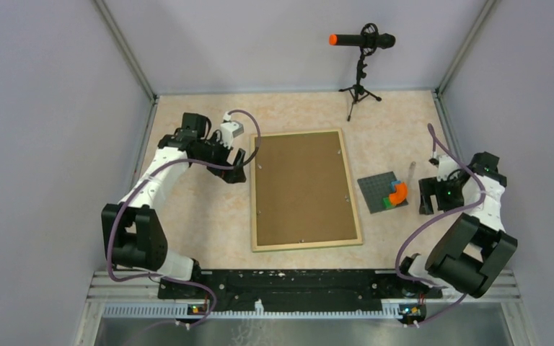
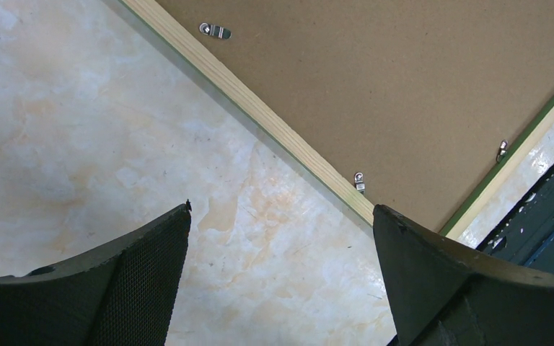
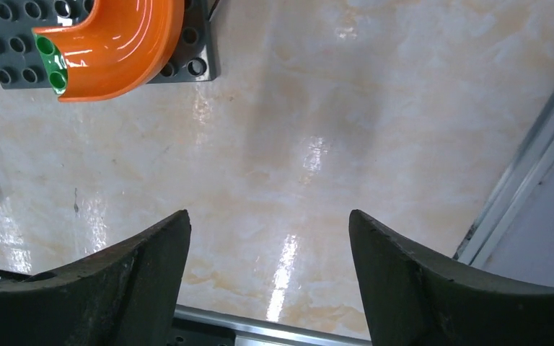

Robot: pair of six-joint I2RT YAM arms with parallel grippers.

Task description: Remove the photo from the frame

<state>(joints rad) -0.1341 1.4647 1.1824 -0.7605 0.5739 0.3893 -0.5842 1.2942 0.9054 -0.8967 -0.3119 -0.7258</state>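
Observation:
The frame [image 1: 303, 189] lies face down in the middle of the table, its brown fibreboard back up with a light wood edge and small metal clips. The photo is hidden under the back. My left gripper [image 1: 239, 167] is open and empty, just left of the frame's upper left edge. In the left wrist view the frame [image 2: 404, 94] fills the upper right, with a clip [image 2: 359, 181] near my open gripper [image 2: 281, 213]. My right gripper [image 1: 427, 196] is open and empty, right of the frame, over bare table [image 3: 268, 216].
A small grey baseplate [image 1: 376, 189] with an orange curved brick [image 1: 398, 191] sits between the frame and my right gripper; it also shows in the right wrist view [image 3: 195, 58]. A microphone on a tripod [image 1: 361, 72] stands at the back. Grey walls enclose the table.

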